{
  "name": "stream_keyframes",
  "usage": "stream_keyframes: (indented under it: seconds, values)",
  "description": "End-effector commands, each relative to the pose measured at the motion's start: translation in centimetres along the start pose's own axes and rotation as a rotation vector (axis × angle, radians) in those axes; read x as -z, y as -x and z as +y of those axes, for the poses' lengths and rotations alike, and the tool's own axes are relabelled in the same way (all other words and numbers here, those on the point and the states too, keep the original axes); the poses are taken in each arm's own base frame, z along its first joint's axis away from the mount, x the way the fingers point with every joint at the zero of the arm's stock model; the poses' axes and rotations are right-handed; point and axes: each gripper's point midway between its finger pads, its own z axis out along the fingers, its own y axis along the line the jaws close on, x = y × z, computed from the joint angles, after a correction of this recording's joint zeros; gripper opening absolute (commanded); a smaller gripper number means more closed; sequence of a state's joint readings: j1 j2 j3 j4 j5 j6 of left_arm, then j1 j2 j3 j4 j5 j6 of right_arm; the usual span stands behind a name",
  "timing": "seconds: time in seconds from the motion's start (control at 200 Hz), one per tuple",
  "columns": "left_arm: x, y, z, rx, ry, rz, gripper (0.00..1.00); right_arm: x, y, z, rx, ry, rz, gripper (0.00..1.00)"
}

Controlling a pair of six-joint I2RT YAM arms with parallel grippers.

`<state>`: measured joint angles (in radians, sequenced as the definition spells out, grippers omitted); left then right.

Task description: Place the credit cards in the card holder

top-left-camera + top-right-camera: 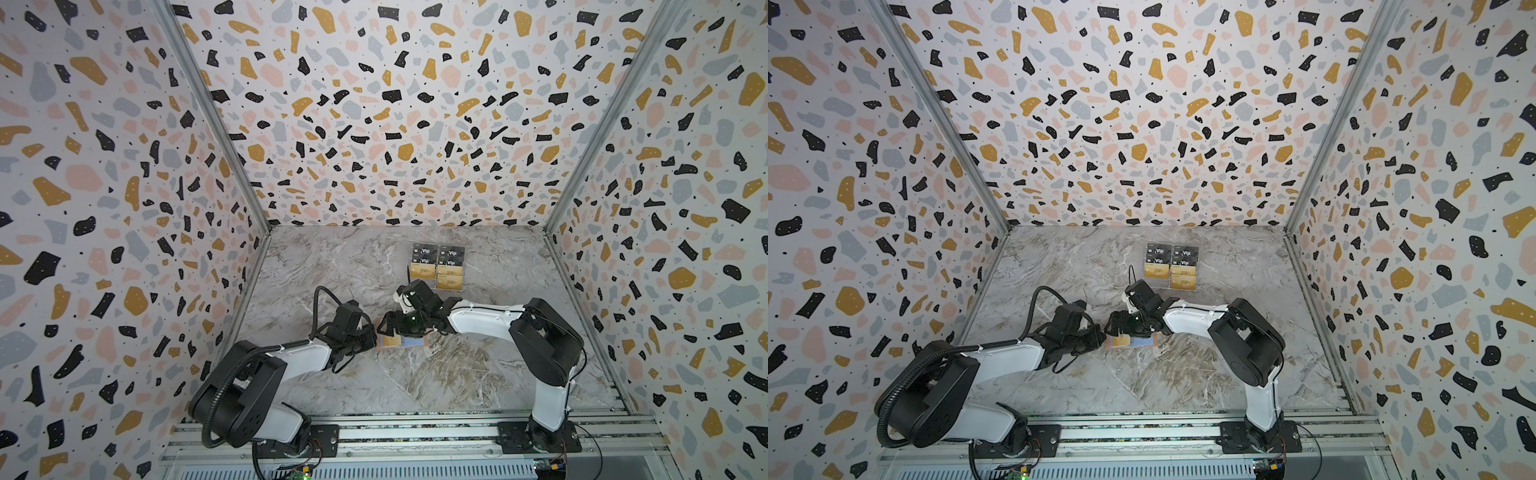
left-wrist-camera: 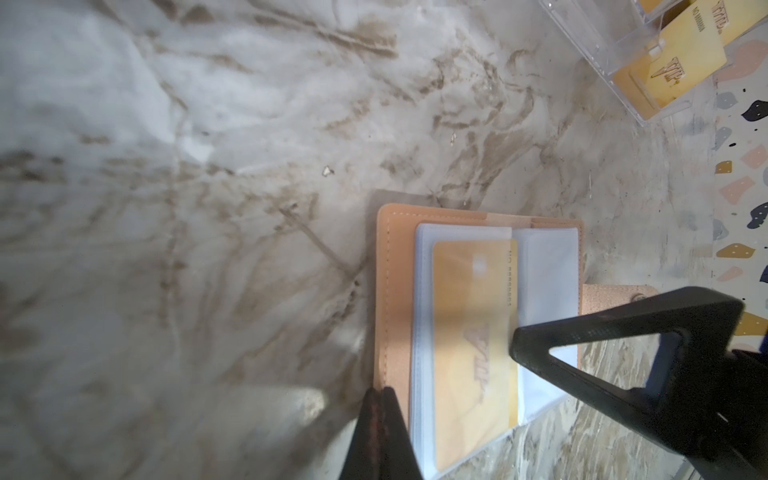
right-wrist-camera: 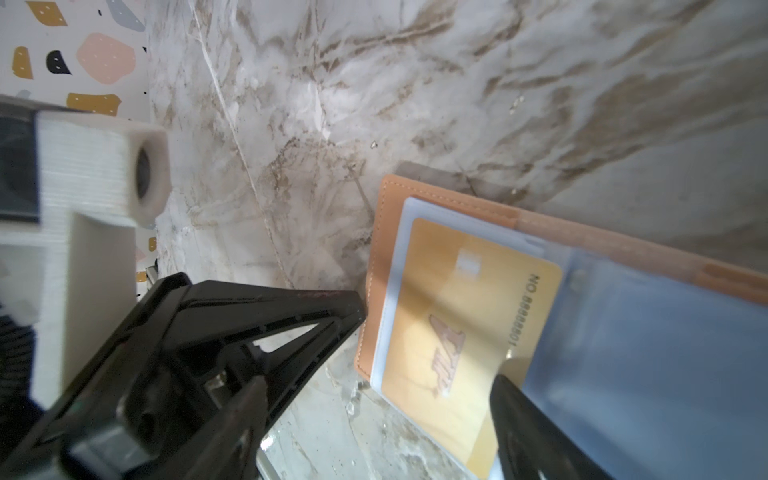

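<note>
On the marble tabletop [image 2: 208,208], front and middle, the card holder [image 2: 390,291] lies open, one gold card [image 2: 473,332] in a sleeve. At its cover's outer edge the left claw [image 2: 379,399] is pressed together; the right claw [image 1: 390,326] hangs spread above. Other credit cards [image 1: 437,266] stand behind in a clear rack [image 2: 602,54].

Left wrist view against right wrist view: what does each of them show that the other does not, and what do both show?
Only the left wrist view shows the clear stand, with spare gold cards standing in it. Only the right wrist view shows the white camera mount on the left arm. Both show the open card holder lying on the marble table, with one gold card inside a clear sleeve.
</note>
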<state>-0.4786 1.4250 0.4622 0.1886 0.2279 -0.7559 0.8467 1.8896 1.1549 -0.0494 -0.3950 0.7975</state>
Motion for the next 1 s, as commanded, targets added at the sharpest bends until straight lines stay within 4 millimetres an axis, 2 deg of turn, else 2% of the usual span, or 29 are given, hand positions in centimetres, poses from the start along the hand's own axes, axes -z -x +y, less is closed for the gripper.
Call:
stream_keyframes:
  seconds: [0.0, 0.225, 0.611, 0.851, 0.996]
  values:
    - [0.3, 0.4, -0.5, 0.000, -0.028, -0.018, 0.05, 1.4, 1.2, 0.8, 0.044, -0.032, -0.037, 0.85]
    - [0.2, 0.4, -0.7, -0.002, -0.033, -0.013, 0.05, 0.3, 0.5, 0.0, 0.034, -0.035, -0.014, 0.86]
    - [0.2, 0.2, -0.7, 0.002, -0.041, -0.007, 0.03, -0.3, 0.7, 1.8, 0.011, 0.053, 0.003, 0.86]
    - [0.2, 0.1, -0.7, 0.005, -0.044, -0.009, 0.03, 0.1, 1.2, 3.1, 0.006, 0.101, -0.017, 0.86]
    - [0.3, 0.1, -0.7, 0.008, -0.046, -0.013, 0.03, -0.1, 1.1, 3.1, 0.018, 0.099, -0.008, 0.86]
